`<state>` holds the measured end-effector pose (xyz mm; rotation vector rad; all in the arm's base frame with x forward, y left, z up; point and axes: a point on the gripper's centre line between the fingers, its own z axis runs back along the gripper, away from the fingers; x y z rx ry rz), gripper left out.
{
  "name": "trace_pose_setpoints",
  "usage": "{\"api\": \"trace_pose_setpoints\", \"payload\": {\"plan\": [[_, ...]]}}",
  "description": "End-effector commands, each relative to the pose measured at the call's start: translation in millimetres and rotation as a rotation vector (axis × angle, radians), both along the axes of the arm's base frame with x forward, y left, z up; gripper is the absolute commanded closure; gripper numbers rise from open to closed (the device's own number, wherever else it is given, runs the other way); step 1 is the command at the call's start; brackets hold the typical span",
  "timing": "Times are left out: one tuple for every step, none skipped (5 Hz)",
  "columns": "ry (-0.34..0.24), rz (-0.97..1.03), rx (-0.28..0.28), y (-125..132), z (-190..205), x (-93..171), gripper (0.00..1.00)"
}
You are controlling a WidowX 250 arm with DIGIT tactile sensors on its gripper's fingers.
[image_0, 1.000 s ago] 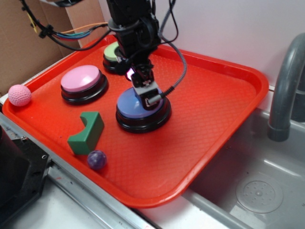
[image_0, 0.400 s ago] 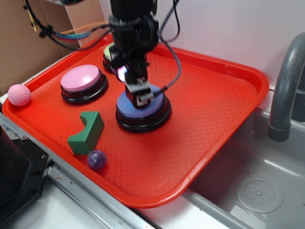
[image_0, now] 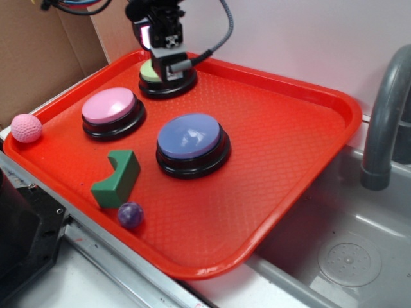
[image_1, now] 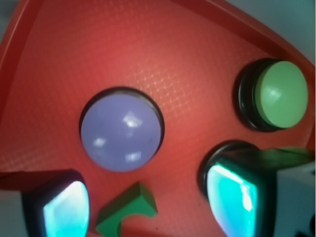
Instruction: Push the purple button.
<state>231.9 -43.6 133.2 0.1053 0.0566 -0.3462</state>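
Observation:
The purple button [image_0: 191, 138], a large periwinkle dome on a black base, sits in the middle of the red tray [image_0: 282, 147] with nothing touching it. My gripper [image_0: 169, 64] hangs high above the tray's middle, over the purple button and well clear of it. In the wrist view the purple button [image_1: 122, 132] lies below and ahead of the gripper [image_1: 148, 207]. The gripper is open, and its two fingers with glowing cyan pads [image_1: 66, 211] stand far apart with nothing held.
A pink button [image_0: 109, 106] stands left of the purple one. A green block [image_0: 117, 176] and a small dark purple ball [image_0: 130, 215] lie near the tray's front edge. A pink ball [image_0: 26, 128] rests in the tray's left corner. A sink [image_0: 347, 256] and faucet [image_0: 385, 115] are on the right.
The gripper, which was down on the purple button's dome, has lifted off and moved almost straight up. The purple button is now uncovered.

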Motion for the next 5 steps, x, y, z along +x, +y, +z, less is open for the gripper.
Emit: {"api": "trace_pose_setpoints", "payload": {"plan": [[-0.059, -0.017, -0.026, -4.9, 12.7, 5.3, 0.0], [-0.059, -0.009, -0.023, -5.2, 27.6, -0.4, 0.0], [-0.098, 0.015, -0.018, -5.6, 45.0, -12.3, 0.0], [-0.109, 0.029, -0.036, -6.8, 54.3, -18.4, 0.0], [-0.124, 0.036, -0.046, -9.2, 63.1, -23.9, 0.0]]}}
